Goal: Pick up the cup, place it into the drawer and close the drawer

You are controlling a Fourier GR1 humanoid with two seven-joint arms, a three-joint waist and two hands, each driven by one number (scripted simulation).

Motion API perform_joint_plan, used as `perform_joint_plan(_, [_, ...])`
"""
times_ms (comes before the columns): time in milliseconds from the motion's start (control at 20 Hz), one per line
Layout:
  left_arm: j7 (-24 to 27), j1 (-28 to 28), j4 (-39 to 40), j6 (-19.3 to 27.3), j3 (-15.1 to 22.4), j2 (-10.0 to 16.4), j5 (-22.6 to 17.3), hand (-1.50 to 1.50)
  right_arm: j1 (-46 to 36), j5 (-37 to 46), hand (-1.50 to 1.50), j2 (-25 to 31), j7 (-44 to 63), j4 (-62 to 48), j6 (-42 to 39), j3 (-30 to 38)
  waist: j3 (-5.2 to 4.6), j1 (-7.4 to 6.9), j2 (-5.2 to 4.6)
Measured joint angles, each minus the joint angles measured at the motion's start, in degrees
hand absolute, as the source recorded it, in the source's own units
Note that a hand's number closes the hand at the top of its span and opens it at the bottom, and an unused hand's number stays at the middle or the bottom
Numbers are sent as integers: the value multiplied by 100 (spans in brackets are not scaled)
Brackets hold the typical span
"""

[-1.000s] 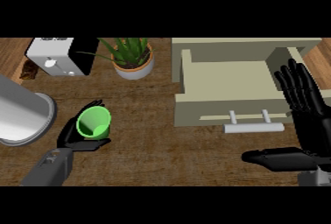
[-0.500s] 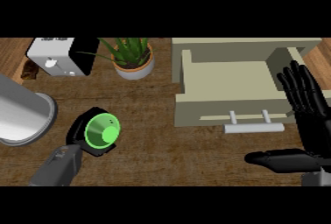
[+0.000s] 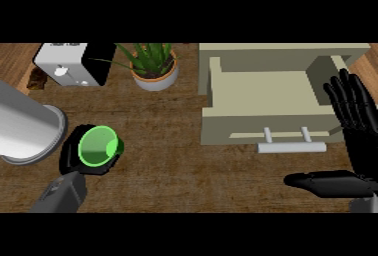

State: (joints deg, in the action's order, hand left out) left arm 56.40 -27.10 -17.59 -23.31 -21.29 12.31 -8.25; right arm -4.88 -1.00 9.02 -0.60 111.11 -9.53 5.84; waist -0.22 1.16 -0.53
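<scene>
A green cup (image 3: pixel 98 146) sits at the left of the wooden counter, its open mouth facing up toward me. My left hand (image 3: pixel 80 157) is curled round it from below, black fingers showing around the cup's rim. The beige drawer (image 3: pixel 266 100) stands pulled open at the upper right, its inside bare and its bar handle (image 3: pixel 291 145) pointing toward me. My right hand (image 3: pixel 353 125) rests open at the right edge, fingers straight and pointing up beside the drawer's right wall, thumb stretched left.
A large metal pot (image 3: pixel 22 125) stands at the left edge, close to the cup. A potted plant (image 3: pixel 153 67) and a white appliance (image 3: pixel 74 62) stand at the back of the counter.
My left hand has shifted with the cup, which turned from tilted to mouth-up and now sits slightly farther left. The right hand has not moved.
</scene>
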Motion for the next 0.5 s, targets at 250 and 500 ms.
perform_joint_plan(250, [56,-110,-311,153,-53,-72,-117,150,58,-82,-150,56,-25,-37,-59,118,9,-28,23])
perform_joint_plan(500, [-96,-293,-895,242,169,-258,-83,150,116,-83,-150,58,-75,-71,-53,192,19,-83,54])
